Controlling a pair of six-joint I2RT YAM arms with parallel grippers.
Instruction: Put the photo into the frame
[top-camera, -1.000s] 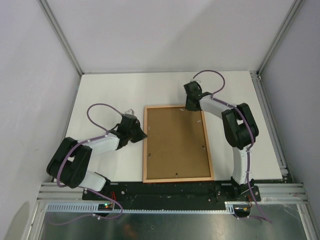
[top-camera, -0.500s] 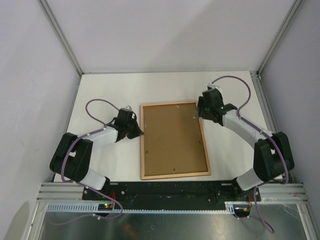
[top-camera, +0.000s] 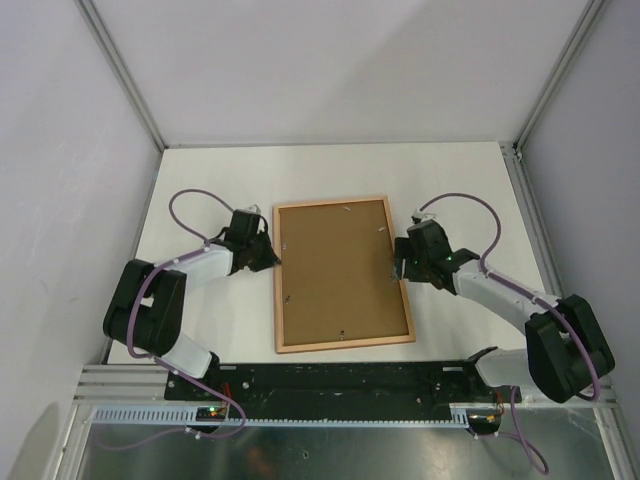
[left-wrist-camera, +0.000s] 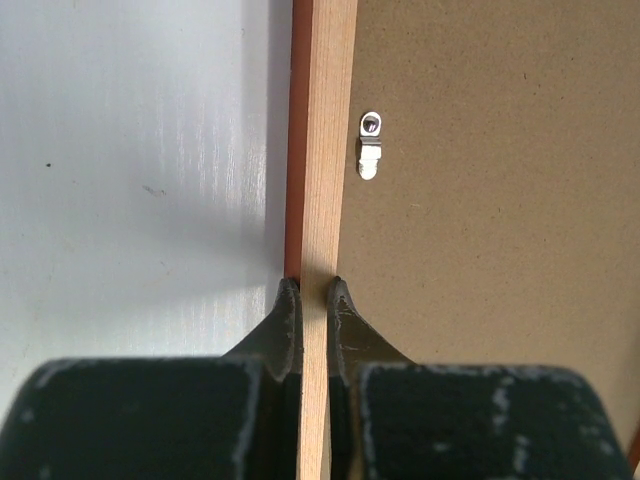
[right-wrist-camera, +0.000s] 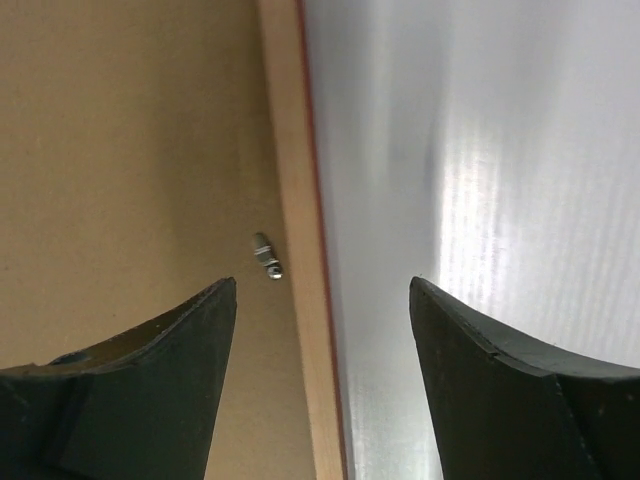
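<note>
The frame (top-camera: 281, 300) lies back-up in the middle of the table, pale wood with a brown backing board (top-camera: 338, 268) set in it. My left gripper (top-camera: 266, 254) is shut on the frame's left rail (left-wrist-camera: 318, 180), one finger on each side of the wood, and a metal clip (left-wrist-camera: 369, 143) shows just ahead. My right gripper (top-camera: 398, 258) is open and straddles the frame's right rail (right-wrist-camera: 290, 200), its fingers (right-wrist-camera: 150, 370) wide apart and clear of the wood. The photo is out of view.
The white tabletop (top-camera: 460, 190) stretches around the frame, closed in by grey walls and metal posts (top-camera: 120, 70). A black rail (top-camera: 340, 380) with the arm bases runs along the near edge. Another small clip (right-wrist-camera: 267, 256) sits on the backing board.
My right gripper let go and opened, swinging from the frame's top right corner down to its right rail. The frame shifted left and away from the bases, turning slightly, held by the left gripper.
</note>
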